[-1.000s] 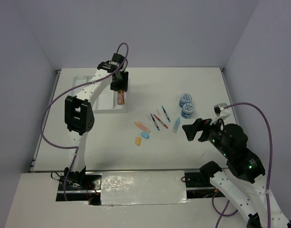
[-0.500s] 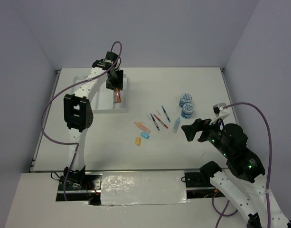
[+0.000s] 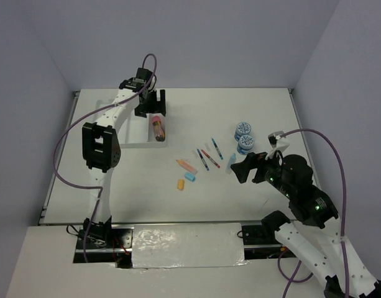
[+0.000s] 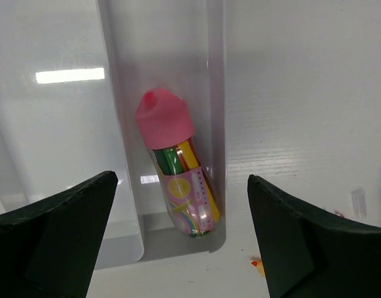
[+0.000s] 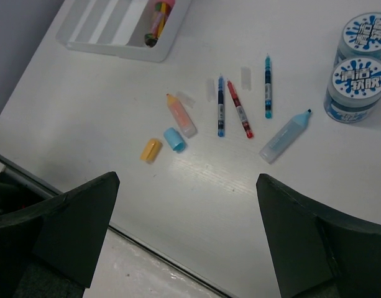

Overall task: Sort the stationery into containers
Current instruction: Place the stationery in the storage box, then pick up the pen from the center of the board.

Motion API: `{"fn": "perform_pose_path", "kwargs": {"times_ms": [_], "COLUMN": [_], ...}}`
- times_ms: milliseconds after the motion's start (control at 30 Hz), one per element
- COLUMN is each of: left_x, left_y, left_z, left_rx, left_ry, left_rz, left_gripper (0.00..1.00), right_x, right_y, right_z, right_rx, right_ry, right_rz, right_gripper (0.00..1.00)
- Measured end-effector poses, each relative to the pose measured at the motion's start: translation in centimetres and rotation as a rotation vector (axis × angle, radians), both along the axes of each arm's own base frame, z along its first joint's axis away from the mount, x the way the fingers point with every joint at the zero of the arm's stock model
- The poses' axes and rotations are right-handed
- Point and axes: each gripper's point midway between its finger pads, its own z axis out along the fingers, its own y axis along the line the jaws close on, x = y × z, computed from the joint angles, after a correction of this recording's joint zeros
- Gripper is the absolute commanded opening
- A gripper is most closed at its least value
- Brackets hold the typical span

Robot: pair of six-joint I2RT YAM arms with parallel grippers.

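Left jaws: released and spread wide, holding nothing. The pink-capped tube of coloured pens lies below and between them, flat in the outermost compartment of the tray, cap pointing away from the jaws and body against the outer wall. It looks deposited.

Right jaws: released, empty, hovering above the bench. The loose items lie ahead of them:
- Three pens, blue, red and teal, ahead and between the jaws, roughly parallel, close but apart.
- Pale blue tube, nearest the right-hand finger.
- Two tubs, far ahead on that side, touching.
- Orange piece, blue cap and orange cap, toward the left-hand finger.

Handling, as judged: the pens are light, stiff and prone to rolling; close the jaws across the barrel at mid-length, down at bench level. The caps should hardly yield. The tubs are rigid and wide; take them across the side wall, not the smooth lid.
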Motion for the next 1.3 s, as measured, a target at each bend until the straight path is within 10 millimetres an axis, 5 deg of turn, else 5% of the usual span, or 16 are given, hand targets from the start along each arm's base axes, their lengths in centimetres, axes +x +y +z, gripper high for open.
{"fn": "perform_pose_path", "kwargs": {"times_ms": [167,300,400,433,500,633,867,1300], "left_x": [-1.8,-7.1,-12.4,-14.1,-17.2,-21.8,-24.6,-23.7], "left_y": [0.7,2.5,4.3,4.9,6.6,9.7,12.3,11.4], "left_z": [3.7,10.2,15.6,17.0,18.0,15.9,7.8,7.1], "left_rx": [-0.007,-0.014,-0.048,-0.058,-0.053,0.001,0.153,0.142], "left_ry": [-0.056,-0.18,-0.333,-0.381,-0.446,-0.472,-0.307,-0.289], "left_rz": [0.049,0.118,0.168,0.182,0.217,0.285,0.332,0.274], "left_gripper": [0.99,0.99,0.99,0.99,0.99,0.99,1.0,0.99], "right_x": [1.8,4.3,5.8,6.0,6.7,10.0,13.2,15.4], "right_y": [1.3,3.0,4.4,4.7,5.4,7.7,10.3,11.5], "right_z": [-4.2,-9.2,-13.4,-14.7,-16.1,-16.2,-18.0,-22.3], "right_rx": [-0.053,-0.148,-0.244,-0.278,-0.332,-0.397,-0.486,-0.606], "right_ry": [0.111,0.292,0.421,0.461,0.506,0.501,0.508,0.573], "right_rz": [0.019,0.029,0.035,0.036,0.037,0.028,0.029,0.049], "right_gripper": [1.0,0.86,0.64,0.53,0.47,0.45,0.44,0.37]}}
